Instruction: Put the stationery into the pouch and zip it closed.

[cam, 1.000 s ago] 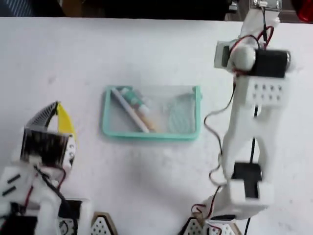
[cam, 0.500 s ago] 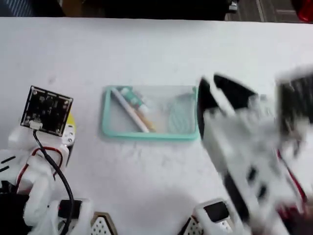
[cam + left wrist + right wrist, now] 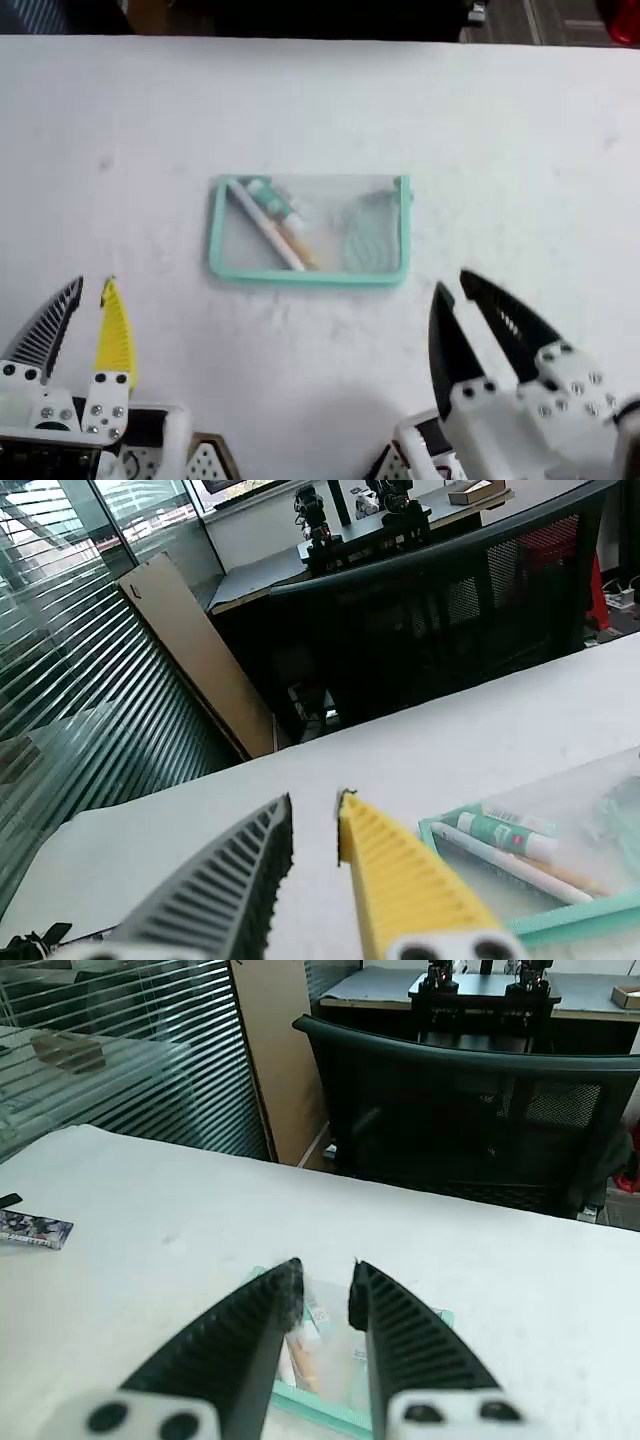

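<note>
The pouch [image 3: 308,232] lies flat on the bench [image 3: 300,100] with the stationery [image 3: 270,225] inside and its zip seemingly shut, so with my left end effector [image 3: 93,290] and right end effector [image 3: 453,282] both slightly parted, empty and clear of it, I'd confirm closure before resting.
</note>
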Robot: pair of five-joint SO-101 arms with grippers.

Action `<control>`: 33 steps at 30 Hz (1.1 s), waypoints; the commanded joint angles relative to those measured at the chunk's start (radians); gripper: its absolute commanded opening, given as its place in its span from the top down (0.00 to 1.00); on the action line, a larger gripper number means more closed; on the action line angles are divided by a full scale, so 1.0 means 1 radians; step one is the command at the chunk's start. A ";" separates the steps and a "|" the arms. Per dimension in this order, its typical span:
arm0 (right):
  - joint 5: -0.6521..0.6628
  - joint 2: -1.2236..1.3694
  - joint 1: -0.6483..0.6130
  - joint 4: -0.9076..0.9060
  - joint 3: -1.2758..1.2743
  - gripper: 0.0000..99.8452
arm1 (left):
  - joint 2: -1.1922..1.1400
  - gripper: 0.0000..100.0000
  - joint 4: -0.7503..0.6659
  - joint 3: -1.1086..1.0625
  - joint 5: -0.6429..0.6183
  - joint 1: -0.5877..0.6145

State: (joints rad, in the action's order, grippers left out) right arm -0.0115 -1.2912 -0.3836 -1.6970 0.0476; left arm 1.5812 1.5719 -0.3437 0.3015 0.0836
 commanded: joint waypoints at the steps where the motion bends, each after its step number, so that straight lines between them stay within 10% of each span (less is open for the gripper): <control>1: 0.011 -0.105 -0.010 -0.019 -0.068 0.93 | 0.134 0.89 -0.109 -0.150 0.005 -0.008; 11: 0.011 -0.516 -0.008 0.162 -0.466 0.93 | 0.240 0.89 -0.186 -0.379 0.011 -0.008; 33: 0.011 -0.492 0.024 0.409 -0.942 0.93 | 0.240 0.89 -0.566 -1.022 0.006 -0.008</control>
State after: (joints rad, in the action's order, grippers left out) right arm -0.0115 -1.7944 -0.3836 -1.3855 -0.7687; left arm 1.8267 1.0779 -1.3042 0.3030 0.0836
